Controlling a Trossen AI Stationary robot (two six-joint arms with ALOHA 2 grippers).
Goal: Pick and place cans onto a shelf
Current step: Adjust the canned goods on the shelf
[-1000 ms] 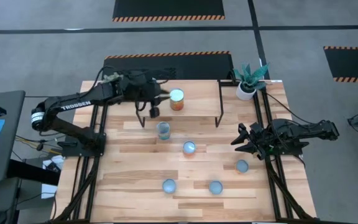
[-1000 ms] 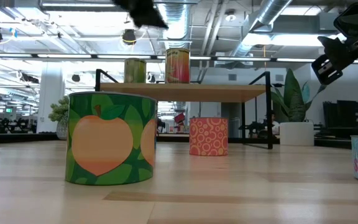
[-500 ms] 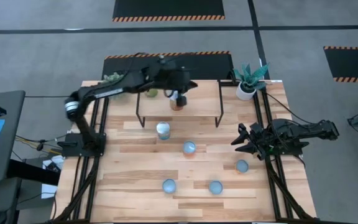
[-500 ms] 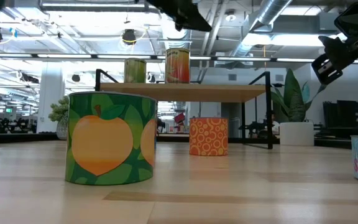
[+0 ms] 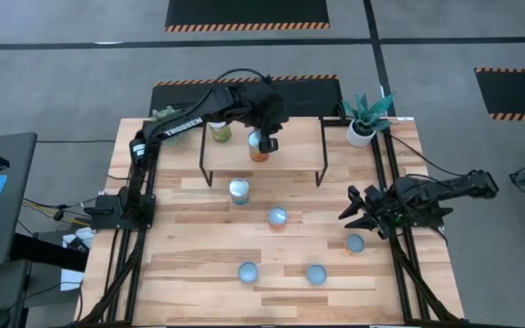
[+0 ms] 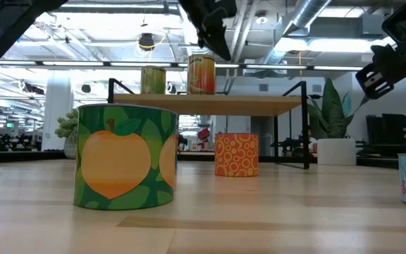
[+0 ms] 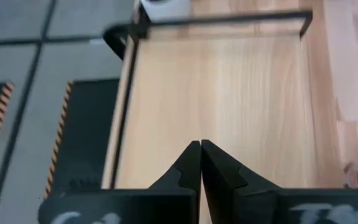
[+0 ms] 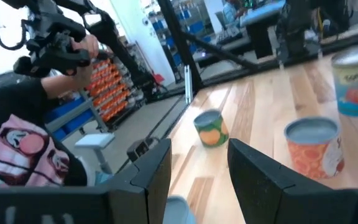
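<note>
On the shelf [image 5: 294, 137], two cans already stand: a green-labelled can [image 5: 220, 131] toward its left end and, just beside it, an orange-labelled can [image 5: 259, 150] near the middle. The left end effector [image 5: 268, 143] now hangs right over that orange-labelled can, having swung in from the shelf's left side over the last second, and its fingers [image 7: 188, 165], spread a moment ago, are now pressed together on nothing; the left wrist view shows only bare shelf board beyond them. That reads as a placement just finished, with the arm free to go back for another can. Five cans are left on the desk [image 5: 180, 237]: a silver-topped can [image 5: 239, 189] just in front of the shelf, a pale blue-topped can [image 5: 277, 217] further forward, two more cans at the front [image 5: 248, 271] [image 5: 315, 272], and one [image 5: 355, 243] near the right edge. The right end effector [image 5: 357, 211] waits spread and empty over the desk's right side, close to that last can, unmoved through the second.
</note>
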